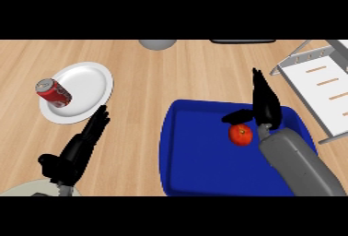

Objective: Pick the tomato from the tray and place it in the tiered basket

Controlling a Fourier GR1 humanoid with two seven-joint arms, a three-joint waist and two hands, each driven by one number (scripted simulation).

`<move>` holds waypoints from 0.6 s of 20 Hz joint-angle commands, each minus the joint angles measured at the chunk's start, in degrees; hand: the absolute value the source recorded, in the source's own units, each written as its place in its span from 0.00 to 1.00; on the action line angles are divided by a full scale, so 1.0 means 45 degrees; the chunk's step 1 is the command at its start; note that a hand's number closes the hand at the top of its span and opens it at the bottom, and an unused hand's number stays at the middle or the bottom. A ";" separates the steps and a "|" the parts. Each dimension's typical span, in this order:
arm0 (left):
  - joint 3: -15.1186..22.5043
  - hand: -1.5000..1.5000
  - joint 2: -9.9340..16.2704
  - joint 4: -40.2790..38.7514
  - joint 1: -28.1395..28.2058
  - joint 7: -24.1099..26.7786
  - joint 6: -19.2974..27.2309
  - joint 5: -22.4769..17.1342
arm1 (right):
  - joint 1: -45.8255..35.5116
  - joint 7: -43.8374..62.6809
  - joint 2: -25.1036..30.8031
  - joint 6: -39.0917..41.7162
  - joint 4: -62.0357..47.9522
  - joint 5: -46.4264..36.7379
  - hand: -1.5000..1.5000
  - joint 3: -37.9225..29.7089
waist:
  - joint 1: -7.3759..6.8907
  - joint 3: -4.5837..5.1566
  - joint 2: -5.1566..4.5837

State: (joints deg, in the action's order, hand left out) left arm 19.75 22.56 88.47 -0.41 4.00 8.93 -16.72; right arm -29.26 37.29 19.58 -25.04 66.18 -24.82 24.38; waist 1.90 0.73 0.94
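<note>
Nearest the camera, at lower left, my left hand (76, 150) rests over the bare wooden counter (176, 73), fingers straight and relaxed, holding nothing, its fingertips just beside the rim of the white plate (92, 80). I leave it parked.

On that plate stands one red soda can (54, 91), upright. Further back, at the top edge, I see one grey rounded object (158, 44), cut off by the frame; I cannot identify it.

Centre right: one blue tray (204, 161) with one tomato (240, 134) lying in its upper right part. My right hand (265, 103) hangs over the tray's far rim, fingers stretched long and away from me, thumb out to the left above the tomato. Hand spread, holding nothing; the tomato sits just beside the wrist, not inside the fingers.

Judgement: the grasp is not yet made. To do it well I should draw the hand back so the palm comes over the tomato, lower, then curl fingers and thumb round it before lifting.

Far right: one white tiered basket (326, 87), partly out of frame, near the tray's corner.

Count: two hands, one plate, one can, one tray, one tomato, one basket.
</note>
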 commanded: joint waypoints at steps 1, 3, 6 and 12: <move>-0.0084 0.50 -0.0104 -0.0429 -0.0150 0.0098 0.0079 0.0088 | -0.1043 0.3050 0.0841 0.3316 -0.0067 -0.0567 0.00 0.1190 | -0.0071 0.0075 0.0076; -0.0197 0.50 -0.0152 -0.0836 -0.0601 0.0098 -0.0108 0.0016 | -0.1934 0.4724 0.0481 0.4860 0.0408 -0.0366 0.00 0.1559 | -0.0024 0.0021 0.0014; -0.0403 0.50 -0.0309 -0.1505 -0.1013 0.0175 -0.0143 -0.0011 | -0.2950 0.7243 -0.0004 0.6836 0.1594 0.0292 0.00 0.1652 | 0.0120 -0.0052 0.0001; -0.0116 0.50 -0.0824 -0.1475 -0.0786 0.0665 -0.0076 0.0265 | -0.3541 1.0563 -0.0326 0.8140 0.3215 0.0766 0.00 0.1441 | -0.0078 -0.0121 -0.0038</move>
State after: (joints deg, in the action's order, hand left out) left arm 18.86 20.48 82.89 -3.42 6.03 7.92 -16.38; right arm -42.53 67.57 19.22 3.92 76.65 -22.22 30.68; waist 1.67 0.34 0.96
